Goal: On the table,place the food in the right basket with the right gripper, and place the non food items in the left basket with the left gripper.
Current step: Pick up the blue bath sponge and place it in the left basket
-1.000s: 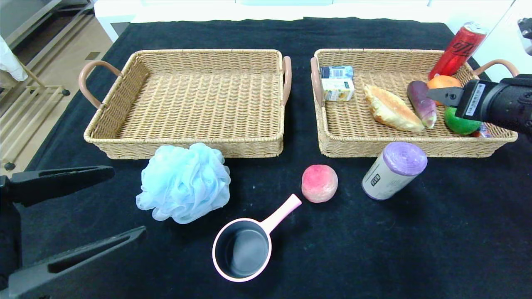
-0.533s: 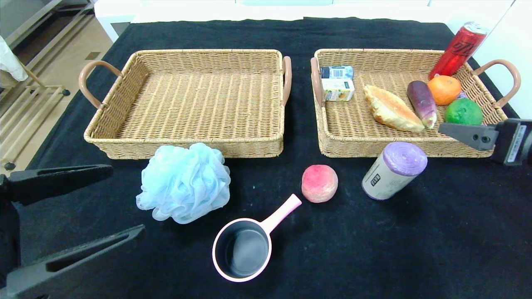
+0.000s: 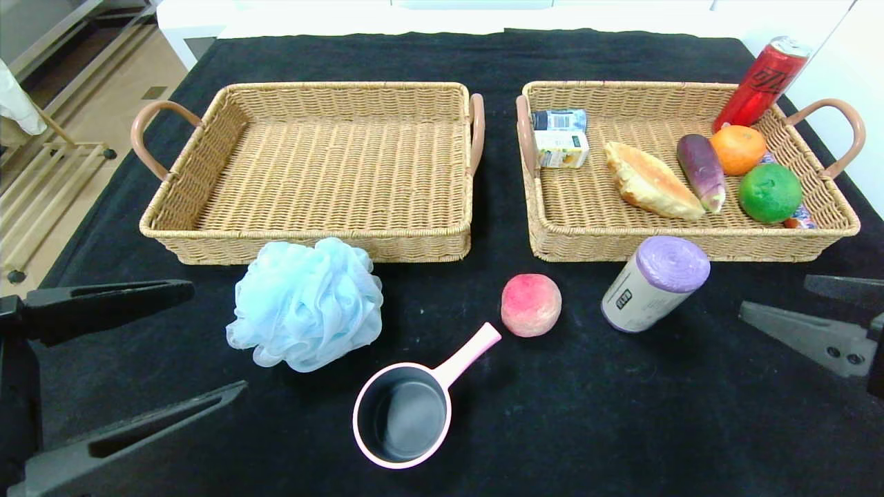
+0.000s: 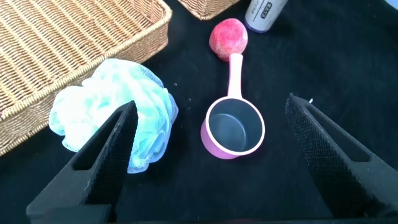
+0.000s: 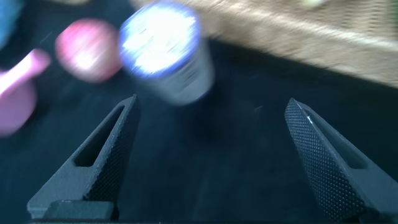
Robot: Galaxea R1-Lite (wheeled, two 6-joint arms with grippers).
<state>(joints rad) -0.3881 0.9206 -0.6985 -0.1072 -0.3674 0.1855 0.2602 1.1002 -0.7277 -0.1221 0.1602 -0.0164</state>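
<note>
Croissant point(image 3: 652, 181) and eggplant point(image 3: 701, 171) lie in my right basket point(image 3: 690, 238); peach point(image 3: 530, 304) sits on the bench point(image 3: 621, 414) — right gripper point(image 3: 804, 310) beside the roll point(image 3: 652, 283), left gripper point(image 3: 138, 348) beside the puff point(image 3: 306, 304), fingers wide.

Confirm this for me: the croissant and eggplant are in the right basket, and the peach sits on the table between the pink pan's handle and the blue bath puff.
Not quite. In the head view the peach sits between the pink pan handle and the grey-labelled roll, not the bath puff. The croissant and eggplant are indeed in the right basket.
</note>
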